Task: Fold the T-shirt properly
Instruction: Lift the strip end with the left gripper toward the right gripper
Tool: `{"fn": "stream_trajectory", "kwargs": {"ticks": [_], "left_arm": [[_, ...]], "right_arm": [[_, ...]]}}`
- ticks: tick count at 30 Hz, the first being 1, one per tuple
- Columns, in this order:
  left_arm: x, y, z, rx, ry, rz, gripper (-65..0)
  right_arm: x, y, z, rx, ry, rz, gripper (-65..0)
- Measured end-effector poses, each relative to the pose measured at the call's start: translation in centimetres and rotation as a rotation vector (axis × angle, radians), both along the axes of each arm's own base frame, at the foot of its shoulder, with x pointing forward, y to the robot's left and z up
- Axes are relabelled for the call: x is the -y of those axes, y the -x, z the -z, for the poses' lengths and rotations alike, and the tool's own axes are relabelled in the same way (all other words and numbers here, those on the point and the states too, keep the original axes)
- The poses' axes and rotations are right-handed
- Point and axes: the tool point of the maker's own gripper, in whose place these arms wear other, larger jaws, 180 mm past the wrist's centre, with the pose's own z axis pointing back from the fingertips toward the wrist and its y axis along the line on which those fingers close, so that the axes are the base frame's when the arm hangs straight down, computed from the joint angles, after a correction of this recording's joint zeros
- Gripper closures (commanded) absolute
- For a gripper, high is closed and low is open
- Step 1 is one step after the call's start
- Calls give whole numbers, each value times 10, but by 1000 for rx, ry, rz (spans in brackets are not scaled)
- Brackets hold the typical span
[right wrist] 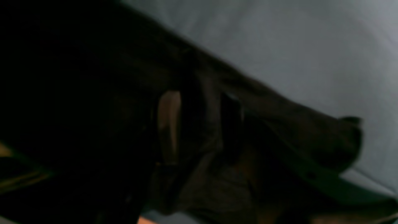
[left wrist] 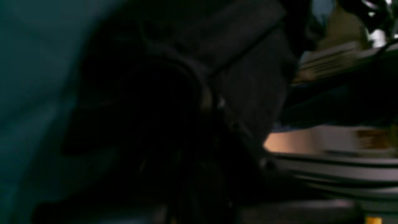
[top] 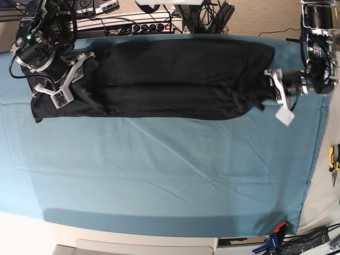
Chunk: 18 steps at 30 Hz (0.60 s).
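Note:
The black T-shirt [top: 175, 79] lies as a long band, folded lengthwise, across the far part of the teal table cloth [top: 159, 170]. Only its plain side shows. My left gripper [top: 272, 87] is at the band's right end and looks shut on the cloth. My right gripper [top: 79, 71] is over the band's left end, part open. In the left wrist view dark fabric [left wrist: 242, 77] fills the middle of the frame, very blurred. In the right wrist view dark fabric [right wrist: 217, 180] bunches close to the lens over the table cloth [right wrist: 295, 46].
A power strip and cables [top: 133, 24] run behind the table's far edge. Pliers [top: 333, 159] lie off the table on the right. A clamp [top: 276, 239] grips the front right corner. The table cloth's right edge is close to my left gripper.

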Motion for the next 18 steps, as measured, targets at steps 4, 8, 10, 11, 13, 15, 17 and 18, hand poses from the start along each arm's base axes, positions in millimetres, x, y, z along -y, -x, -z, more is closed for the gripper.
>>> {"fn": "stream_trajectory", "kwargs": {"ticks": [4,8,10,11,13,15,17,18], "left_arm": [[11,0,-15,86,-54,51,0],[18,3,-27,138,-63,70,0],[21,8,-27,141,-63,77,0],[22,10,-28,144,-63,81,0],[26,11,-33,161,-60,89,0],[33,10,-38,180,-38,87,0],[43,10,-41,191,-13,89,0],[49,11,-41,199,-12,97,0]], "right_arm": [[20,-9,-16,79,-16,97,-221],[45,-10,-30,133,-8,191,-221],[69,-8,-35,151,36,283,-221],[83,-5,-38,156,59,340,-221],[105,0,-45,180,85,436,-221],[118,3,-51,204,90,498,-221],[129,7,-55,214,102,544,-221],[132,9,-55,215,110,557,-221]]}}
